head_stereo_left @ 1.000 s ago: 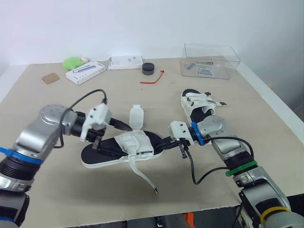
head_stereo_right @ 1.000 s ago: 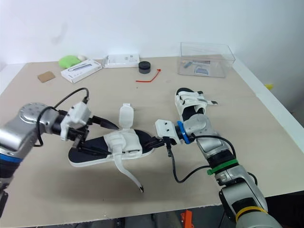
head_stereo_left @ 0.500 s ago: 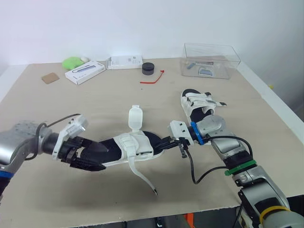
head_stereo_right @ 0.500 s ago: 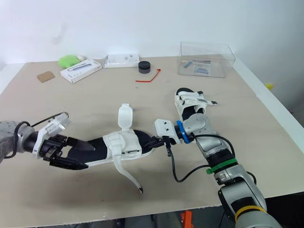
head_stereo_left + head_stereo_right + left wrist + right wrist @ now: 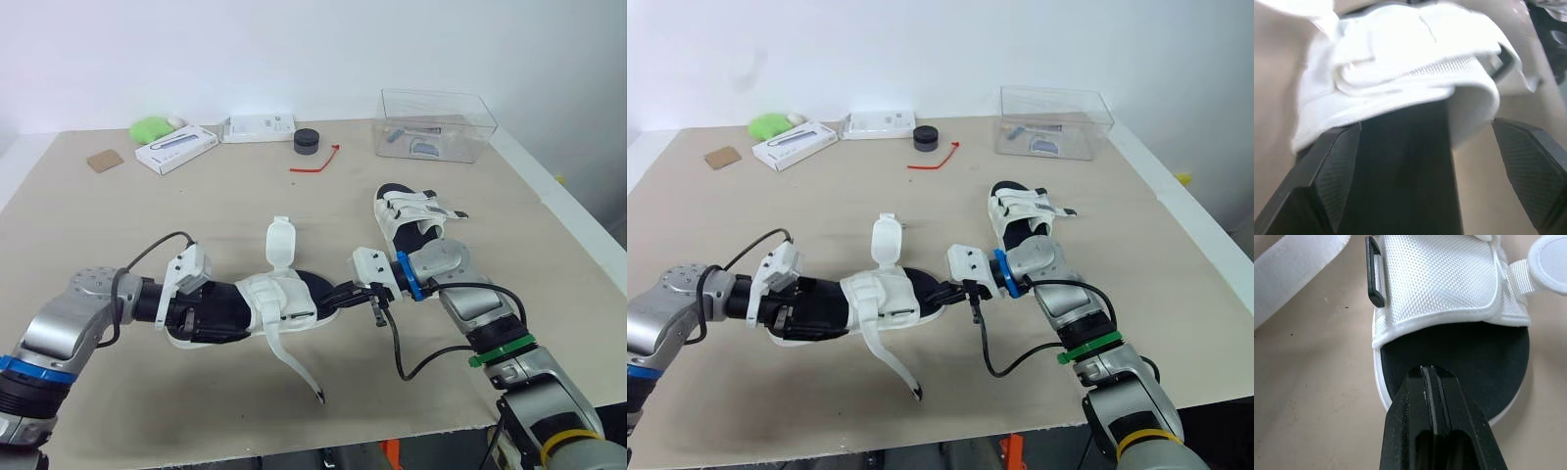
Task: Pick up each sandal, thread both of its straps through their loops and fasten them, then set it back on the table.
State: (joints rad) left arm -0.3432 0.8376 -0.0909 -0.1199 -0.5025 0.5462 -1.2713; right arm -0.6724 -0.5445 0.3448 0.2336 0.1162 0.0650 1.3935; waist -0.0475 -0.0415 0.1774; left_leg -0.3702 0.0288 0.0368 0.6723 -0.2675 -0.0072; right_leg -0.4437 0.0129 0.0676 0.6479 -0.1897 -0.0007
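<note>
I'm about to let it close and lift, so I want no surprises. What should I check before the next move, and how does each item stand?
1. Left tool straddles the near sandal at its heel, jaws open: ok.
2. Right tool shut, tip at the toe end: ok.
3. Long strap through the black loop: not ok, it trails loose towards the near edge of the table.
4. Upright flap fastened: not ok.
5. Other sandal clear of the right arm: cannot tell, it lies just behind the forearm.

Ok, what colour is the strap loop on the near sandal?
The loop is black; the right wrist view shows it best.
</note>
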